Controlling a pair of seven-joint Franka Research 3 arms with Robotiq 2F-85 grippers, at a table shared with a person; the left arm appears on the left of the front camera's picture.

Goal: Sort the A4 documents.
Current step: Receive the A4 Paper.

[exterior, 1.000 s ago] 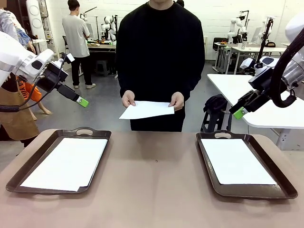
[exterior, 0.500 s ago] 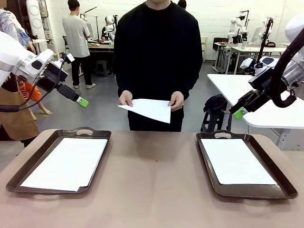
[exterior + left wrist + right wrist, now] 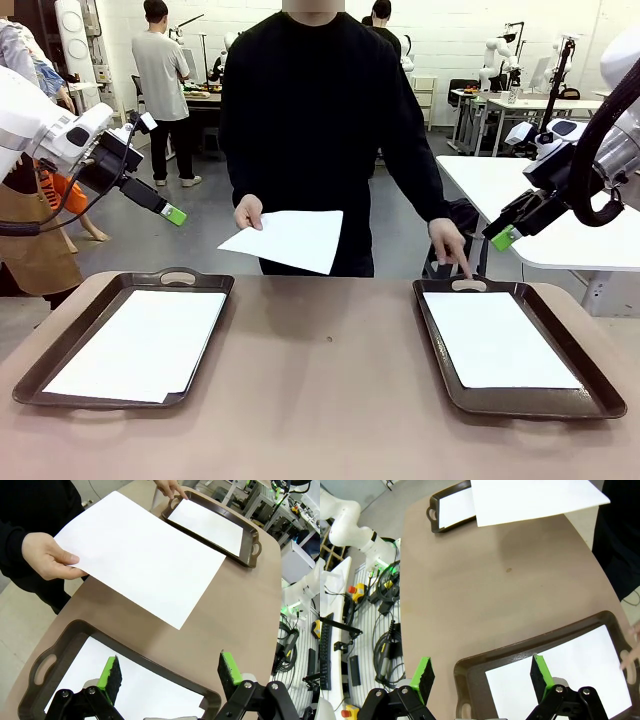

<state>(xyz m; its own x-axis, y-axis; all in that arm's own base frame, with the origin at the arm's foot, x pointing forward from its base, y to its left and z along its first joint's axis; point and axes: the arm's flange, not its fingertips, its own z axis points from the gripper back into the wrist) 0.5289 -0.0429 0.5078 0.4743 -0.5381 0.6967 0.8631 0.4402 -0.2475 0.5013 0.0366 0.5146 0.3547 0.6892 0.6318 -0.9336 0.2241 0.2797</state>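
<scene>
Person holds one A4 sheet (image 3: 285, 240) midair between both wide-open, empty grippers: left gripper (image 3: 174, 214), right gripper (image 3: 503, 238).

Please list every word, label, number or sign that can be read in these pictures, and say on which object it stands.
None can be read.
The held sheet in the person's hand: plain white, no print.
The sheets in the left tray and the right tray: blank too.
The left gripper and the right gripper: no legible marking.
</scene>
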